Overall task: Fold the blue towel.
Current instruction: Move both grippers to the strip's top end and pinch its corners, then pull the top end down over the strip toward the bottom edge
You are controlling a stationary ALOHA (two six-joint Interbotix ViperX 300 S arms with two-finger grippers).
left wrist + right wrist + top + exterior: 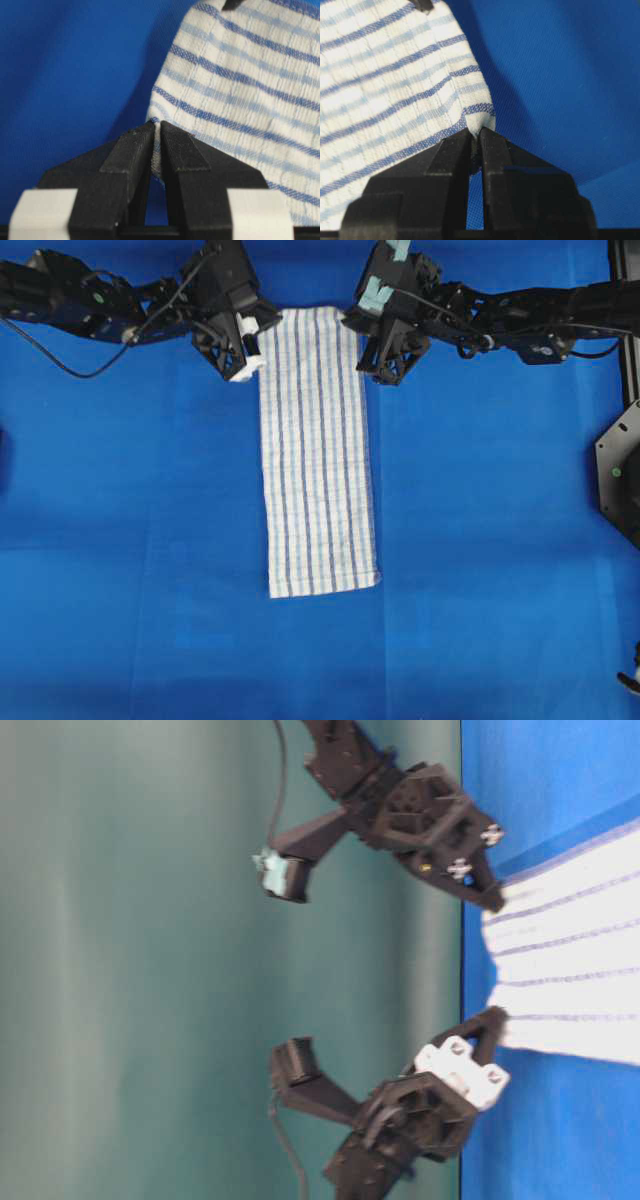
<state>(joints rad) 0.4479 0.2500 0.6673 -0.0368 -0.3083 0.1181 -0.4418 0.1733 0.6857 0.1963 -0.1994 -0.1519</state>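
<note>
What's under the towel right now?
Only the blue table covering shows around the blue-striped white towel. Its far corners are pinched by the left gripper and right gripper. Anything beneath the cloth is hidden.

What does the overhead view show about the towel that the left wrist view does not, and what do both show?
Only the overhead view shows the whole blue-striped white towel lying long and flat on the blue table covering, with the right gripper at its other top corner. Only the left wrist view shows the left gripper fingers pinching the cloth corner between them. Both show the left gripper at a top corner.
</note>
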